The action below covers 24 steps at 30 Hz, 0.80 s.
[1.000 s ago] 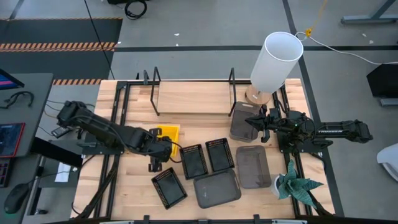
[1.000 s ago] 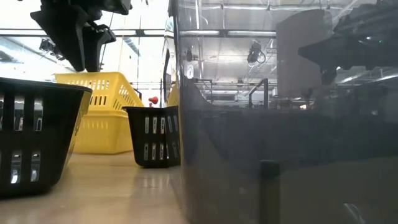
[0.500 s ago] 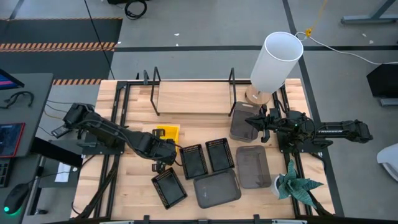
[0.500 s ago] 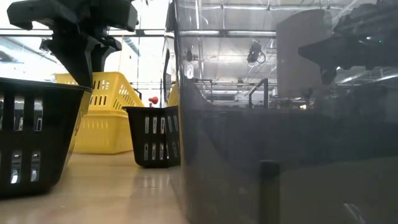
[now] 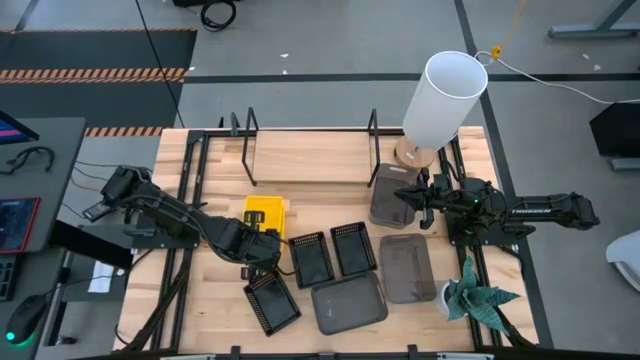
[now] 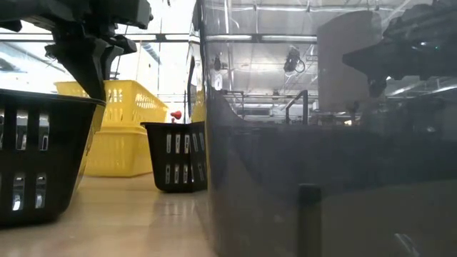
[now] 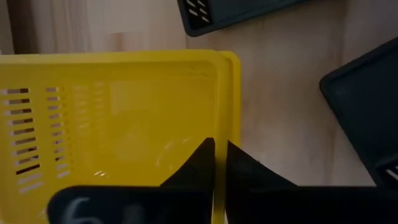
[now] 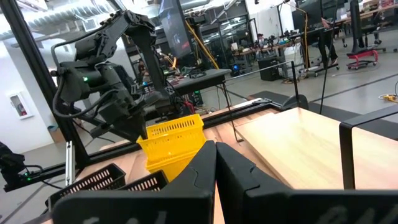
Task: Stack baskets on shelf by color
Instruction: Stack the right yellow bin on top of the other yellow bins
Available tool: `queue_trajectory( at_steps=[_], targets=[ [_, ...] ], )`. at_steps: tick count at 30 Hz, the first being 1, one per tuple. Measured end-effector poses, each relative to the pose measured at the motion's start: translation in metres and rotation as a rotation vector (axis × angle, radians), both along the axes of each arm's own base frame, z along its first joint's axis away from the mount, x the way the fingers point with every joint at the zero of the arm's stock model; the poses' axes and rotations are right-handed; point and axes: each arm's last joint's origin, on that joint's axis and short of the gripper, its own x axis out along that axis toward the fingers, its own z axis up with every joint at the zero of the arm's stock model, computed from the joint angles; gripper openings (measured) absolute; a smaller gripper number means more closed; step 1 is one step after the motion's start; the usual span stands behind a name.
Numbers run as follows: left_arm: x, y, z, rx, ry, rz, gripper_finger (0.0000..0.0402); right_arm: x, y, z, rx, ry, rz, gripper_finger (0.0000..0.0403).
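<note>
A yellow basket [image 5: 265,212] tops a small yellow stack at the table's middle left. In the low view the upper one [image 6: 121,100] tilts over the lower one [image 6: 118,151]. My left gripper [image 5: 263,242] is shut on its near wall. Three black mesh baskets [image 5: 311,258] [image 5: 353,247] [image 5: 271,301] and two dark grey ones [image 5: 348,303] [image 5: 407,267] rest flat on the table. A third grey basket [image 5: 388,198] lies by the shelf [image 5: 310,160]. My right gripper [image 5: 408,197] hovers shut over it. My left gripper has the top yellow basket by its near wall's rim [image 7: 219,134], one finger [image 7: 202,163] inside the basket and one outside. The fingers come from above, pointing down. The basket sits tilted on the yellow one below it.
Black upright brackets [image 5: 248,140] [image 5: 373,130] stand on the shelf. A white cylindrical lamp [image 5: 443,98] stands at the far right corner and a small plant [image 5: 476,298] at the near right. Bare tabletop shows near the left edge [image 5: 200,300].
My left gripper has come down onto the yellow stack's near side and has shut on the top basket's wall. That basket was tipped before and is still tipped over the one beneath.
</note>
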Motion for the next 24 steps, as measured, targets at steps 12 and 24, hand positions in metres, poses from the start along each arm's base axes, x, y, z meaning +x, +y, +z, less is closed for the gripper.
queue_trajectory(
  at_steps=[12, 24],
  targets=[
    [0.008, -0.004, -0.008, -0.027, -0.020, 0.045, 0.0029, 0.000, 0.000, 0.000, 0.000, 0.000, 0.000, 0.0014],
    [0.013, -0.006, -0.020, -0.022, -0.003, 0.102, 0.0118, 0.000, 0.000, 0.000, 0.000, 0.000, 0.000, 0.0014]
  ],
)
